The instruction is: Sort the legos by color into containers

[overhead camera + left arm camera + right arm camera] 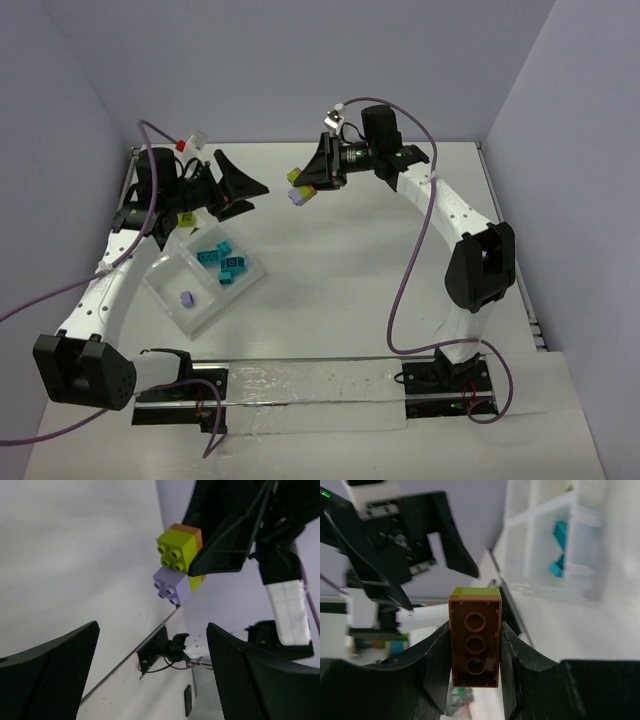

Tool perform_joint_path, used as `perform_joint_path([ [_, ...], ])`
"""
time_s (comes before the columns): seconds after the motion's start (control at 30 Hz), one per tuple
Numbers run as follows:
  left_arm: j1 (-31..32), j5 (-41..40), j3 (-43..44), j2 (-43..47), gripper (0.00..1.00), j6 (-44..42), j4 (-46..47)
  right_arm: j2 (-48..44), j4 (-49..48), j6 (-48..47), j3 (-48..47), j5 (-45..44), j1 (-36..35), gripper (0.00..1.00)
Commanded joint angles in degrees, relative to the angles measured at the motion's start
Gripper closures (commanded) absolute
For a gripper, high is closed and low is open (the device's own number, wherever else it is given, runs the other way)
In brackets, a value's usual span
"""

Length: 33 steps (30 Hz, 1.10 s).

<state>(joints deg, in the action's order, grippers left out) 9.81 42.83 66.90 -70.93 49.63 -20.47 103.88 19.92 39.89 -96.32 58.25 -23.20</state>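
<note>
Partly sorted, I judge: teal bricks (pixel 222 262) and one purple brick (pixel 184 297) lie in separate compartments of the tray (pixel 210 305) by the bench's (pixel 340 290) left edge, while the right claw (pixel 306 186) is clamped on an unsorted orange-lime-purple stack (pixel 297 190) in mid-air, facing the left claw (pixel 252 197), whose jaws stand apart and empty.

Clamped between the fingers of the right pincer (pixel 312 183): a stack (pixel 298 188) of 3 bricks, orange nearest the palm, lime green in front of it, pale purple clipped at the lower end. Held clear of the table, studs turned toward the left pincer (pixel 246 190). Below the left pincer, well apart from the right one: a clear tray (pixel 160 284) of 4 square compartments. Under the left pincer's wrist, 2 green bricks (pixel 186 218); in the next compartment, a loose heap of teal bricks (pixel 222 262); farthest from both pincers, 1 purple brick (pixel 184 297).
</note>
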Motion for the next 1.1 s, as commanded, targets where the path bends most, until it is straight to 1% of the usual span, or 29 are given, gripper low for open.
perform_joint_path([
  [0.0, 2.60, 7.53, -0.36, -1.41, 0.05, 6.16, 15.85, -2.41, -24.22, 18.08, 4.72, 6.61, 0.59, 1.00],
  [0.03, 2.81, 8.16, -0.36, -1.66, 0.05, 6.26, 16.89, -2.88, -29.95, 23.97, 6.54, 6.67, 0.61, 1.00],
  [0.07, 2.90, 8.32, -0.36, -1.97, 0.05, 6.16, 17.30, -3.14, -35.01, 26.78, 7.11, 6.70, 0.61, 1.00],
  [0.13, 3.21, 9.84, -0.84, -2.61, 0.06, 6.47, 18.82, -3.07, -45.26, 36.43, 11.03, 6.28, 0.42, 1.00],
  [0.17, 3.28, 10.54, -0.97, -2.80, 0.08, 6.85, 19.21, -2.82, -48.94, 39.05, 11.87, 6.34, 0.36, 1.00],
  [0.23, 3.62, 10.89, -1.17, -2.62, 0.09, 7.27, 19.68, -2.71, -52.24, 40.94, 12.45, 6.28, 0.05, 1.00],
  [0.4, 3.90, 11.19, -3.21, -2.29, 0.10, 9.72, 24.28, -2.98, -51.50, 39.68, 11.19, 6.70, -1.09, 1.00],
  [0.5, 3.90, 10.84, -5.84, -2.36, 0.14, 12.07, 27.92, -3.15, -53.02, 40.68, 11.60, 7.25, -1.87, 1.00],
  [0.6, 3.90, 10.15, -6.65, -2.13, 0.17, 14.20, 31.22, -3.07, -51.89, 39.81, 11.69, 7.77, -2.40, 1.00],
  [0.73, 3.90, 12.57, -8.75, -2.81, 0.20, 20.84, 41.49, -3.33, -51.45, 39.14, 11.82, 8.21, -2.99, 1.00],
  [0.8, 3.93, 13.03, -9.08, -2.85, 0.21, 22.07, 43.01, -3.19, -51.12, 38.92, 11.58, 8.56, -3.13, 1.00],
  [0.97, 3.99, 12.77, -9.70, -2.67, 0.28, 22.47, 43.53, -2.96, -50.33, 38.40, 11.51, 8.84, -3.27, 1.00],
  [1.03, 3.99, 13.24, -9.66, -3.01, 0.36, 23.31, 44.53, -2.78, -50.32, 38.32, 11.40, 9.07, -3.34, 1.00],
  [1.07, 3.99, 13.24, -9.57, -3.15, 0.39, 23.72, 44.85, -2.69, -50.28, 38.27, 11.26, 9.07, -3.34, 1.00],
])
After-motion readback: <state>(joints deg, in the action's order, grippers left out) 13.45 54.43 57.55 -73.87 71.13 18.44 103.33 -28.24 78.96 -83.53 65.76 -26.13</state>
